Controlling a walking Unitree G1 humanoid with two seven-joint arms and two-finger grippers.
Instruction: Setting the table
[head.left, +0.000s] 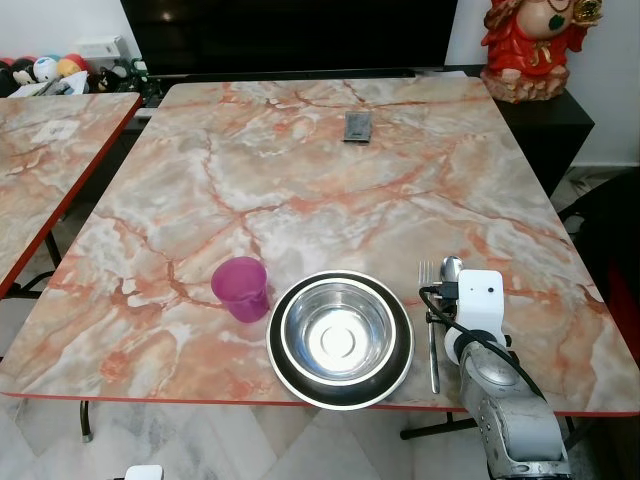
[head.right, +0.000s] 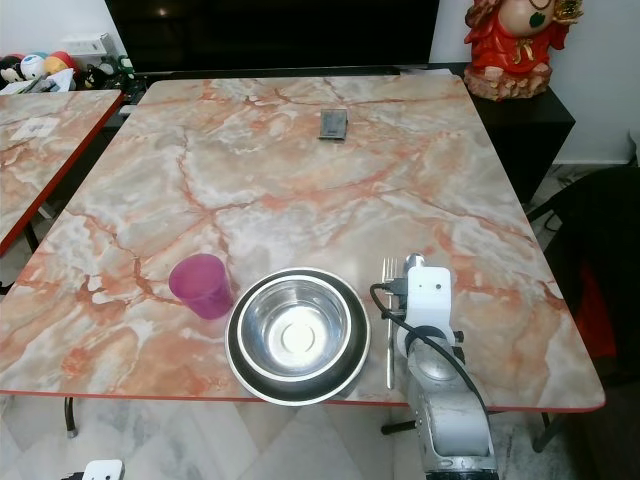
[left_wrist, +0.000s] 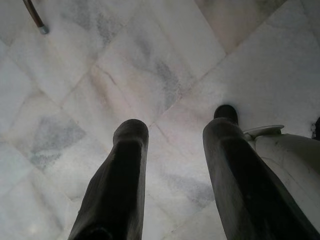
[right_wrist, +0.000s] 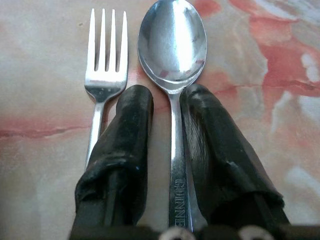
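Right end effector (right_wrist: 167, 107): its two black fingers (right_wrist: 125, 145) straddle the handle of a polished steel spoon (right_wrist: 172, 45), partly open around it, with the spoon's bowl pointing away from the wrist. A four-tined steel fork (right_wrist: 105, 65) lies just beside the spoon, parallel to it, on the desk. The silver right arm (head.left: 505, 400) reaches forward over the near edge of the pink-and-orange marbled desk (head.left: 330, 170), its white wrist housing (head.left: 480, 300) above the cutlery. To the robot's left of the fork sits a shiny steel bowl (head.left: 338, 333) inside a dark-rimmed plate (head.left: 283, 367); beyond it stands a translucent purple plastic cup (head.left: 241, 288). Left end effector (left_wrist: 175, 145): fingers apart, hanging idle over the pale marble floor (left_wrist: 125, 65).
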